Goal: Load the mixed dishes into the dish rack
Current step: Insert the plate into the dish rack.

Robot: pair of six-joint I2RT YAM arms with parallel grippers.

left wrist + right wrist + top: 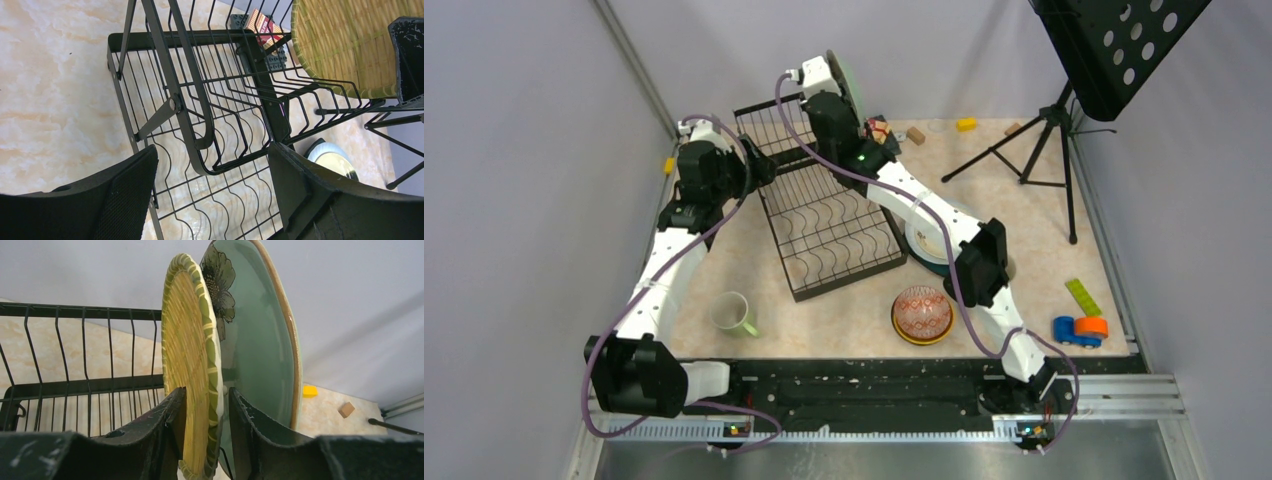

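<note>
The black wire dish rack [834, 215] stands mid-table. My right gripper [822, 88] is over its raised upper section, opening around a yellow-green woven-pattern plate [192, 355] upright on edge; the plate also shows in the left wrist view [345, 40]. The pale teal flower plate [255, 340] stands upright just behind it. My left gripper [212, 175] is open and empty beside the rack's left side, over its wavy lower tray [210, 205]. A white mug with a light-green handle [732, 313] lies front left. A red-patterned bowl [922, 308] sits in a yellow-orange one. A plate stack [924, 240] lies partly under my right arm.
A black tripod music stand [1049, 135] stands at the back right. Small blocks lie at the back [966, 124] and left [669, 165]. A green block [1082, 297] and a blue toy car [1079, 330] sit front right. A small red box [262, 22] lies behind the rack.
</note>
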